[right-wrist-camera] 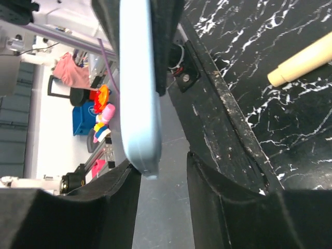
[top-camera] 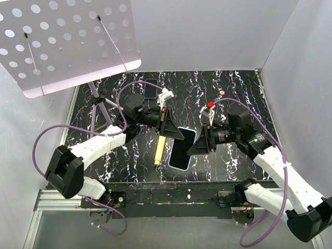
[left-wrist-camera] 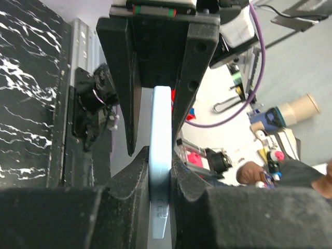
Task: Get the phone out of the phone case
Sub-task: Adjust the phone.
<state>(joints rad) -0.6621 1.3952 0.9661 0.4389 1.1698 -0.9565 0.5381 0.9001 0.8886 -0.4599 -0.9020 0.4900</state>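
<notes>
Closest to me, at the bottom of the left wrist view, my left fingers (left-wrist-camera: 129, 187) were pressed tight on the phone case (left-wrist-camera: 161, 119). They pinched its pale blue edge so that it ran up the middle of the frame. At the bottom of the right wrist view my right fingers (right-wrist-camera: 218, 197) were spread, straddling the rounded end of the case. That end lay close by one finger with a plain gap to the other, so they gripped nothing.

From above, the case was held over the tabletop (top-camera: 238, 88) in the centre of the frame, between my two arms. The phone (top-camera: 182, 147) showed as a dark screen inside a blue rim. I judged that it sat fully in the case, with no corner visibly lifted, though the view was too small to be sure. So the lifting and bracing looked done. The separating itself was left: my right fingers needed a purchase on the case lip or the phone's back, and then the two parts had to come apart.

Just left of the case a cream stick (top-camera: 160, 150) lay on the tabletop. Farther up, near the top middle of the marble, lay a small dark object with a blue edge (top-camera: 150, 89); I could not tell what it was. Beyond it a tripod (top-camera: 98, 104) carried a white perforated board (top-camera: 67, 41) in the upper left.
</notes>
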